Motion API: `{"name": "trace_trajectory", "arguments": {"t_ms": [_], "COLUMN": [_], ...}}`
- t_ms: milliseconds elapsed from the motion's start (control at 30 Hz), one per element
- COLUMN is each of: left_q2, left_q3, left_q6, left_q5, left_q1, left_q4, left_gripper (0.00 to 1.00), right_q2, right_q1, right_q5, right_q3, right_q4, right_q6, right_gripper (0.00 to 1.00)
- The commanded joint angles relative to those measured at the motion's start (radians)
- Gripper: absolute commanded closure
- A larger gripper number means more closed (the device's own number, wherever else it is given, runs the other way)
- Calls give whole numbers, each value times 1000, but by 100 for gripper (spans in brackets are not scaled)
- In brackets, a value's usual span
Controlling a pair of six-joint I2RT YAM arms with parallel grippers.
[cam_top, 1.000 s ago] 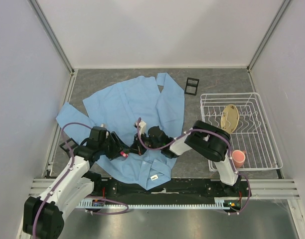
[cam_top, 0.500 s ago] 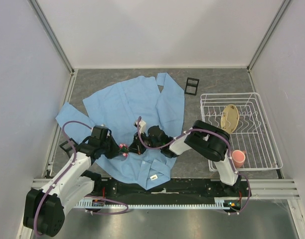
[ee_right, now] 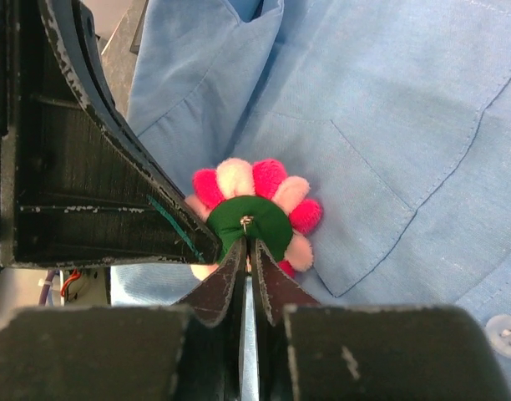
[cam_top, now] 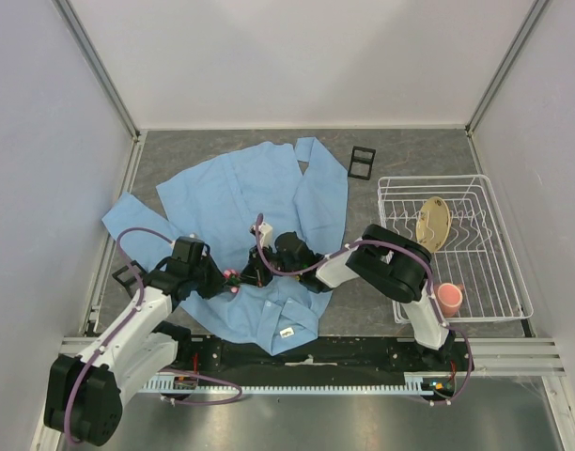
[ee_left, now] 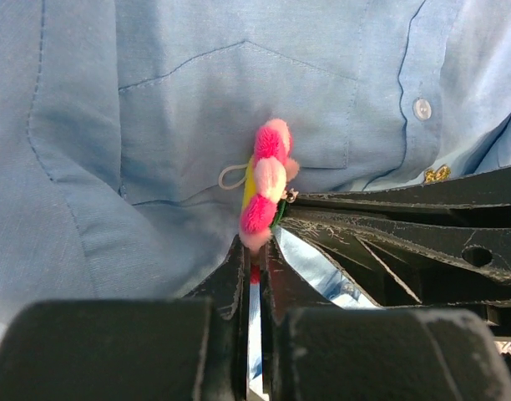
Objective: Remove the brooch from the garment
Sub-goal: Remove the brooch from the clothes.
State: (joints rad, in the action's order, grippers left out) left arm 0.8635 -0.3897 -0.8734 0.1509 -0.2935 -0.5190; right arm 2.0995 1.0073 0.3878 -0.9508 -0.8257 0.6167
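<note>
L fingers [ee_left: 226,282] clamping brooch [ee_left: 266,180] edge, shirt [ee_left: 155,100] behind

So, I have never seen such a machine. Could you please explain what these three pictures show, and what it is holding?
It is a robot with two arms bolted at the near edge of a grey table. The top picture looks down from above: the left arm is on the left, the right arm on the right. The other two pictures come from a camera on each wrist, looking along the black jaws. On the table lie a light blue button-up shirt, a small black frame and a white wire dish rack holding a tan oval dish and a pink cup. Both pairs of jaws are shut on the pink flower-shaped brooch at the shirt's chest pocket: the left on its edge, the right on its green back.
</note>
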Motion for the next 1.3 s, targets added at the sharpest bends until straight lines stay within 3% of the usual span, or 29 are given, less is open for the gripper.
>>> {"name": "trace_trajectory", "arguments": {"t_ms": [0, 167, 467, 533, 600, 633, 667, 700, 833, 900, 1100, 1267], "left_q2": [2, -20, -6, -6, -4, -4, -6, -6, -6, -6, -6, -6], "left_q3": [38, 40, 32, 31, 31, 31, 31, 31, 29, 29, 29, 29], "left_q6": [-9, -22, -19, -19, -18, -18, -18, -18, -16, -16, -16, -16], "left_q5": [27, 18, 7, 6, 6, 6, 7, 9, 7, 7, 10, 12], "left_q1": [-4, -4, -4, -4, -4, -4, -4, -4, -4, -4, -4, -4], "left_q4": [48, 37, 28, 28, 27, 28, 28, 28, 28, 28, 28, 28], "left_gripper": [98, 98, 98, 98, 98, 98, 98, 98, 98, 98, 98, 98], "right_q2": [1, -13, -47, -50, -47, -44, -39, -30, -21, -27, -6, 19], "right_q1": [5, 5, 5, 5, 4, 2, 2, 2, -10, -15, -41, -42], "right_q5": [-20, -61, -33, -12, -6, 9, 19, 31, 66, 69, 112, 114], "right_q3": [-52, -80, -57, -55, -63, -66, -69, -75, -48, -25, -3, -8], "right_q4": [26, 135, 132, 119, 114, 111, 109, 99, 28, -9, -90, -105], "right_q6": [-11, -57, -51, -35, -25, -20, -14, -11, 38, 51, 118, 126], "right_gripper": [84, 81, 69, 70, 79, 90, 92, 91, 72, 70, 70, 78]}}
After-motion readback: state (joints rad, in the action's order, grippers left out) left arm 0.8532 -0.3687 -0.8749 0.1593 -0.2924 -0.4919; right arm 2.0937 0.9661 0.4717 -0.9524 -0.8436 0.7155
